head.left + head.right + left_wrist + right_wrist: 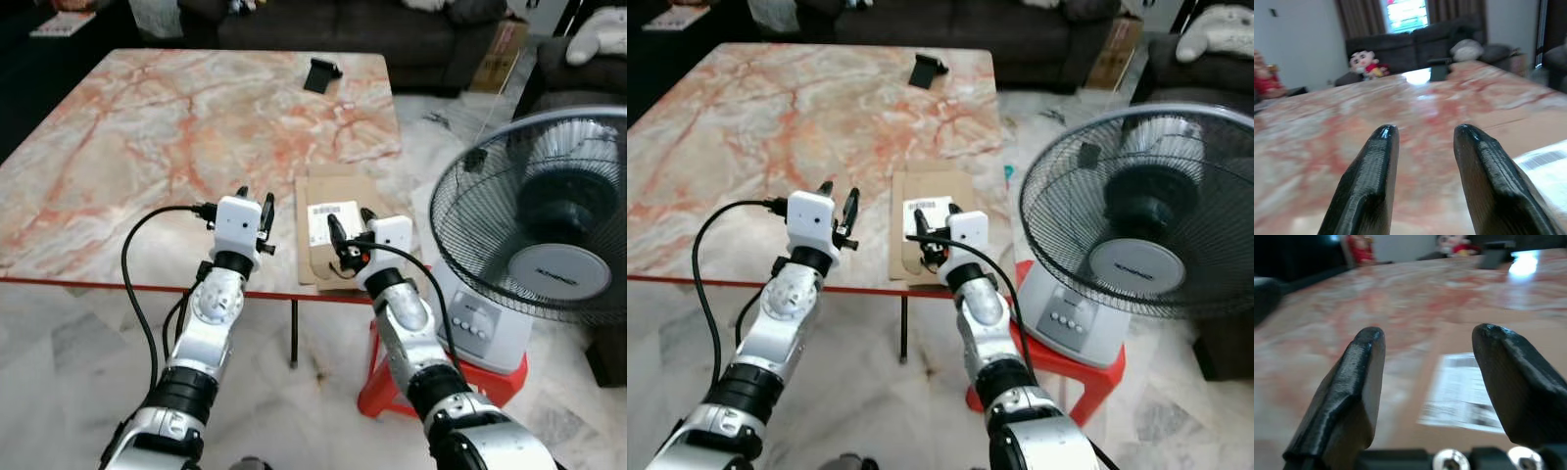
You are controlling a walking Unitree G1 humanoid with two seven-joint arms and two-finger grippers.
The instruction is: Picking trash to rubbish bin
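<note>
Fan (549,225) cut by frame edge, parcel label (1464,394) blurred, print perhaps unreadable

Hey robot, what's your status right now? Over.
Both end effectors open: right over the flat cardboard package, left beside it above the marble table. Package not gripped. Standing fan close on right.

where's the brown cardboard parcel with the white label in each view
Left eye: cardboard parcel on the table's near right edge, under the right gripper.
Right eye: centre.
Left wrist: far right.
Right wrist: between the fingers.
Shared landmark: its white label.
</note>
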